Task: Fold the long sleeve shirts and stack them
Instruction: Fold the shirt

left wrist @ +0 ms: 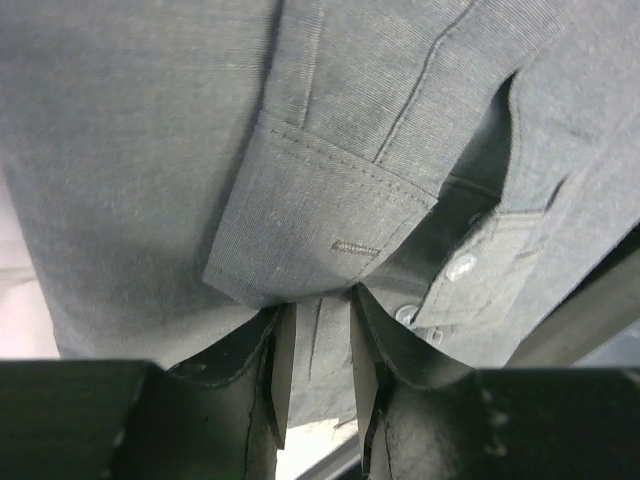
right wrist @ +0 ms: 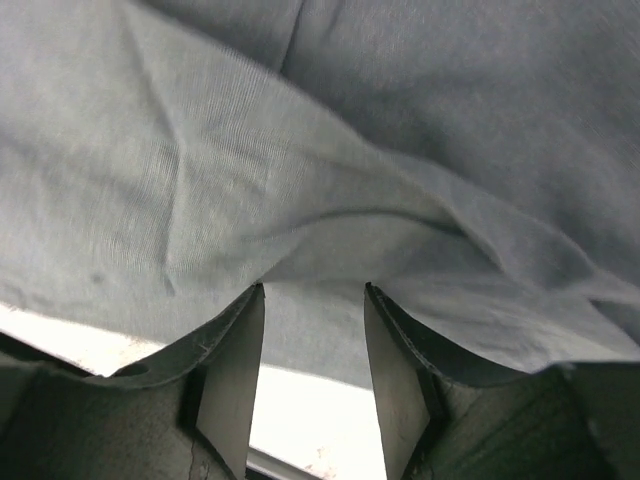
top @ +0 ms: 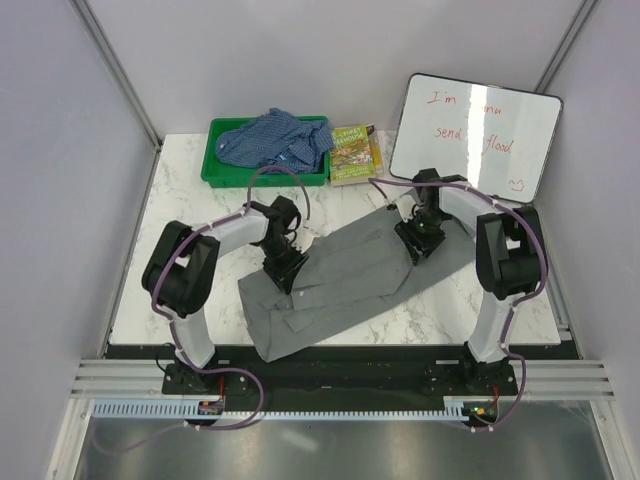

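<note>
The grey long sleeve shirt [top: 360, 270] lies spread across the middle of the marble table [top: 185, 195], partly folded. My left gripper [top: 285, 268] is down on its left part and my right gripper [top: 415, 243] on its right part. In the left wrist view a buttoned cuff [left wrist: 310, 230] lies just past my left gripper [left wrist: 318, 305]; its jaws stand a little apart with grey cloth in the gap. My right gripper [right wrist: 314, 292] has wider jaws over the shirt's cloth [right wrist: 300, 330]. The blue checked shirt [top: 275, 140] sits crumpled in a bin.
A green bin [top: 215, 165] stands at the back left of the table. Beside it lies a book [top: 352, 153]. A whiteboard [top: 475, 135] with red writing leans at the back right. Grey walls close in both sides.
</note>
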Robot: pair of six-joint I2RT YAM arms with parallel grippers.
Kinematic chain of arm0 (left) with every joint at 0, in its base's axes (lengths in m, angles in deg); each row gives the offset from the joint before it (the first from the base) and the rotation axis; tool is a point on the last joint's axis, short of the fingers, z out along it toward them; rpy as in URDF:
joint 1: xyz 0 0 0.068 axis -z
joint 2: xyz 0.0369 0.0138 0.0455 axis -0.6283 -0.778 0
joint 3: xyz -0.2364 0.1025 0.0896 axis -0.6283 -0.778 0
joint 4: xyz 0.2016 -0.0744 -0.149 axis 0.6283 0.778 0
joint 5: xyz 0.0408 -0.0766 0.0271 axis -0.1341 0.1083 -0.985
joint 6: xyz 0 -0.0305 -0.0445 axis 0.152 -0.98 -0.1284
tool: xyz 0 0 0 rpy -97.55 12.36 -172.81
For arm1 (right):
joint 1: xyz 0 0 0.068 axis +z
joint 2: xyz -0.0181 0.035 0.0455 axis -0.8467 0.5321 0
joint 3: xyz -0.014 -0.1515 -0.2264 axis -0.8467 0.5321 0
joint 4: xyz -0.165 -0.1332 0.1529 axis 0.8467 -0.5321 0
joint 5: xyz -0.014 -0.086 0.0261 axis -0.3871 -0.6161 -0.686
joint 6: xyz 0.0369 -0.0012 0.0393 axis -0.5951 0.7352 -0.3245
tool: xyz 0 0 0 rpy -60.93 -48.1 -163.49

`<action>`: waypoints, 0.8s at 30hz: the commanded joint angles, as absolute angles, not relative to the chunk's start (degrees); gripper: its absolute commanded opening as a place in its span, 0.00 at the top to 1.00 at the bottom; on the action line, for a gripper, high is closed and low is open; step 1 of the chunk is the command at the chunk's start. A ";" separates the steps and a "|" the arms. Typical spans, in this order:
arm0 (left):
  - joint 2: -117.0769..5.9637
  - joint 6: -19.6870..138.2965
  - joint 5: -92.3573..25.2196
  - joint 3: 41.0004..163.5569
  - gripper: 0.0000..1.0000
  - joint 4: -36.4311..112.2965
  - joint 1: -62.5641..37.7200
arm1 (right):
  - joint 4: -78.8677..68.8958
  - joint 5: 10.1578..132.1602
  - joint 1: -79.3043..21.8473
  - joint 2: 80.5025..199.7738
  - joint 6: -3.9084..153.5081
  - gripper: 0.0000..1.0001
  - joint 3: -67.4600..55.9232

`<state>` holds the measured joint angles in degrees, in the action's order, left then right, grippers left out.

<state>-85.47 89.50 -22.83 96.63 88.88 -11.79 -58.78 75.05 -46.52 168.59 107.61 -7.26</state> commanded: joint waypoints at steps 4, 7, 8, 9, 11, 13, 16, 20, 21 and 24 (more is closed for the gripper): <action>-82.99 87.23 -8.80 95.76 0.64 94.16 -6.23 | -52.29 67.40 -48.18 173.75 110.17 0.49 -6.42; -78.79 89.94 -4.04 95.06 0.62 95.05 -6.40 | -51.15 65.28 -48.80 173.76 112.46 0.49 -6.86; -77.11 91.52 -3.60 94.54 0.61 95.14 -6.49 | -51.67 65.36 -48.89 172.71 112.99 0.49 -7.12; -75.53 93.54 -3.16 94.27 0.59 95.40 -7.53 | -52.11 65.97 -48.89 171.66 113.51 0.49 -7.13; -70.27 100.04 -2.90 93.48 0.57 96.02 -9.99 | -55.26 71.39 -48.72 168.85 114.48 0.48 -7.30; -67.09 110.62 -1.57 93.30 0.53 97.51 -14.39 | -57.73 75.10 -48.19 164.71 113.96 0.46 -7.74; -58.40 130.71 -3.68 87.19 0.38 98.31 -16.68 | -61.51 81.69 -47.05 160.23 112.99 0.44 -8.18; -43.81 154.26 -6.23 73.99 0.01 92.52 -16.86 | -62.40 88.29 -42.57 157.06 108.96 0.44 -8.01; -39.78 156.99 -6.32 71.88 0.01 89.81 -16.86 | -62.22 89.17 -41.43 157.06 107.73 0.44 -7.92; -34.14 166.67 -4.93 65.63 0.01 86.56 -16.86 | -60.21 93.57 -37.21 158.28 103.86 0.45 -7.74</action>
<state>-39.77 142.45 -5.78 72.04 93.05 -16.81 -60.64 84.49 -41.65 157.49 109.12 -7.06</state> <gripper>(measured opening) 0.991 0.557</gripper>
